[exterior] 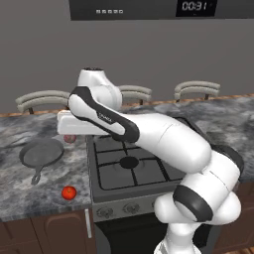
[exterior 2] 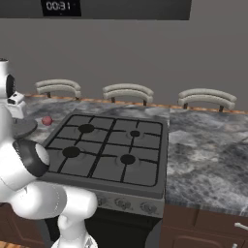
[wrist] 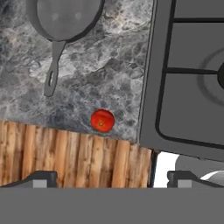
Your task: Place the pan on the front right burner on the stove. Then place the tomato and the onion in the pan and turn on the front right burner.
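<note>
The dark grey pan (exterior: 42, 152) lies on the marble counter left of the stove (exterior 2: 145, 180), its handle toward the front edge; the hand view has the pan (wrist: 65, 17) at the top. The glossy red tomato (exterior: 69, 193) sits near the counter's front edge, in front of the pan, and is the tomato (wrist: 102, 120) at mid-frame in the hand view. The pinkish onion (exterior 2: 47, 120) rests behind the pan, beside the stove's back left corner. My gripper (wrist: 111, 181) hovers open over the counter above the tomato, holding nothing. The front right burner (exterior 2: 127, 159) is bare.
A row of round knobs (exterior 2: 121, 203) runs along the stove's front. Grey chair backs (exterior 2: 128, 92) stand behind the counter. More marble counter (exterior 2: 208, 145) stretches right of the stove. My own arm (exterior: 149, 139) crosses over the stove's left half.
</note>
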Tool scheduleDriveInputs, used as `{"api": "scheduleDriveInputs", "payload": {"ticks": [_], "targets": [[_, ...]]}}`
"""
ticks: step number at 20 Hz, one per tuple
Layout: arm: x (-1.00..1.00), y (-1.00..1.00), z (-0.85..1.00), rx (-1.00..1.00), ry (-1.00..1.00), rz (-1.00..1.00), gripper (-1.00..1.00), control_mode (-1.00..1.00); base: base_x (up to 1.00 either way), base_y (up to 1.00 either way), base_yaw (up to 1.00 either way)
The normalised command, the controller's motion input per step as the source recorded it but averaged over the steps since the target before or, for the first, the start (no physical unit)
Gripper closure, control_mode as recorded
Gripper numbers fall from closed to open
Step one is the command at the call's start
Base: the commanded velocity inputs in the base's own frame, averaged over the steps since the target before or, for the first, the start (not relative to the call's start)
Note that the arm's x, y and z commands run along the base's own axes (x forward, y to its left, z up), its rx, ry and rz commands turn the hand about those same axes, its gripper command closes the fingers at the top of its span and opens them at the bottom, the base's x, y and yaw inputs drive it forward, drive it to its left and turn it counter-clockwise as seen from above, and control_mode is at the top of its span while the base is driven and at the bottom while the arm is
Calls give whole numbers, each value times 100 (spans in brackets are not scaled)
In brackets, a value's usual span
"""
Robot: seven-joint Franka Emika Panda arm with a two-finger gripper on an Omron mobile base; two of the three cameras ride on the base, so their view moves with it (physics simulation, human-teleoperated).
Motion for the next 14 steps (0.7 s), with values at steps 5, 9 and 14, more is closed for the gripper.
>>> {"api": "scheduleDriveInputs", "payload": {"ticks": [5,9,14], "targets": [[16,75,0,0,0,0,-100,-100,0,0,0],[31,60,0,0,0,0,-100,-100,0,0,0],[28,50,-2,0,0,0,-100,-100,0,0,0]]}}
